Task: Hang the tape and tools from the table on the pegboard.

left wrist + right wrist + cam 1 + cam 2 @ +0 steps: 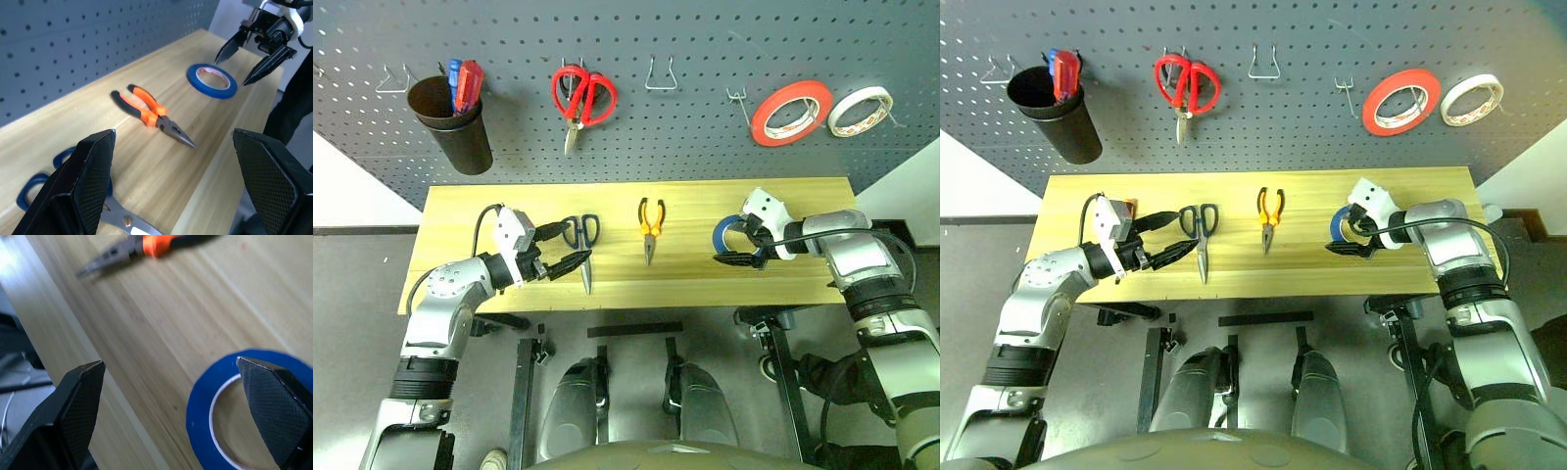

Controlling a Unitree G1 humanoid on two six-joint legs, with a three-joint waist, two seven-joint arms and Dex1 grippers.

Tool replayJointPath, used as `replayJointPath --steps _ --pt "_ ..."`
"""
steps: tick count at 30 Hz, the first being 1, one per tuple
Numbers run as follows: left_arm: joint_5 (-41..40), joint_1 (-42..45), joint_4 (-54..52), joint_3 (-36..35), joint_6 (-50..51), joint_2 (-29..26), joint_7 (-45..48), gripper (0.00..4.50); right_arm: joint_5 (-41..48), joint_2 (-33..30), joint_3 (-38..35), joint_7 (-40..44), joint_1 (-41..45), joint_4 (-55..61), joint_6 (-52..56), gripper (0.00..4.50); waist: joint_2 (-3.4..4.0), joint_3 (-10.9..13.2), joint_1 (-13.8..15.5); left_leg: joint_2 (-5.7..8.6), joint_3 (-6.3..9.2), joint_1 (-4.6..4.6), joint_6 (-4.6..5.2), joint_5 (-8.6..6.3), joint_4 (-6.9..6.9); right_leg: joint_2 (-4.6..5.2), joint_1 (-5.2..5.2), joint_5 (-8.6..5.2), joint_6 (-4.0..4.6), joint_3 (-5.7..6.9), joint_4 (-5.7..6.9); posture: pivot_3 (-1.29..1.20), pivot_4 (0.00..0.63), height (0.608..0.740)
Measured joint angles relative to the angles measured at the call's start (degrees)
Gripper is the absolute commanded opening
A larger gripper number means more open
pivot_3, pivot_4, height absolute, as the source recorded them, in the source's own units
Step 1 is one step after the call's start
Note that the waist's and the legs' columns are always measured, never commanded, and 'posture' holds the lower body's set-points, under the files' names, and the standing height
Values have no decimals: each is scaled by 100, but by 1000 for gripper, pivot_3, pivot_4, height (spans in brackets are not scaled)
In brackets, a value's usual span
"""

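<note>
Here the right tool (737,244) hangs open just over the blue tape (212,81) lying flat on the tabletop (617,289), so it should straddle one side of the ring before closing, while the open left tool (564,247) waits beside the scissors (583,242).

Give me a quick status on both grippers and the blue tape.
Left gripper open beside dark-handled scissors. Right gripper open over blue tape, flat on table. Nothing blocking.
</note>
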State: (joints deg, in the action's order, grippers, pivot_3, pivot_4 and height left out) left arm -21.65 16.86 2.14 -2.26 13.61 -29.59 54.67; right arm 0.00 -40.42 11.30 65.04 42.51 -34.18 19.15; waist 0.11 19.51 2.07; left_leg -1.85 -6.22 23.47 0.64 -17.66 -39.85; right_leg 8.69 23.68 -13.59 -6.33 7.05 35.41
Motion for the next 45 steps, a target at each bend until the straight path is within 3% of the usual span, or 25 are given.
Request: replayJointPath --steps 12,20,24,33,39,45 --pt "379 199 380 378 -132 138 -27 3983 -675 199 318 -369 781 -1276 -170 4500 -7 264 -45 0 -16 49 -2 2 -13 8 73 -1 -2 -6 62 47 439 740" --pt "490 375 371 475 -153 248 -97 3983 -1015 431 481 -539 869 -1314 136 4500 -7 318 -165 -1 -16 60 -2 2 -15 9 84 -1 -2 -4 66 50 428 740" --pt "490 377 371 490 -155 246 -96 4036 -1297 418 647 -691 781 -1085 135 3597 -7 317 -161 -3 -16 56 -4 4 -17 9 81 -2 -2 -5 67 55 415 740" --pt "493 381 376 474 -197 131 -77 4036 -1511 363 765 -541 522 -529 295 658 -14 310 -141 -3 -15 57 -6 4 -17 8 78 -2 -3 -4 67 59 364 740" --pt "274 386 385 291 -403 115 129 4036 -1437 318 681 -427 321 -190 427 648 -25 293 -131 -3 -16 63 -7 5 -16 9 79 -2 -3 0 65 33 296 740" --pt "-175 415 390 -25 -572 91 541 4036 -571 148 33 -20 -472 1540 1132 648 -24 246 -137 2 -22 101 -7 5 -23 8 100 0 -5 11 59 -18 227 740"
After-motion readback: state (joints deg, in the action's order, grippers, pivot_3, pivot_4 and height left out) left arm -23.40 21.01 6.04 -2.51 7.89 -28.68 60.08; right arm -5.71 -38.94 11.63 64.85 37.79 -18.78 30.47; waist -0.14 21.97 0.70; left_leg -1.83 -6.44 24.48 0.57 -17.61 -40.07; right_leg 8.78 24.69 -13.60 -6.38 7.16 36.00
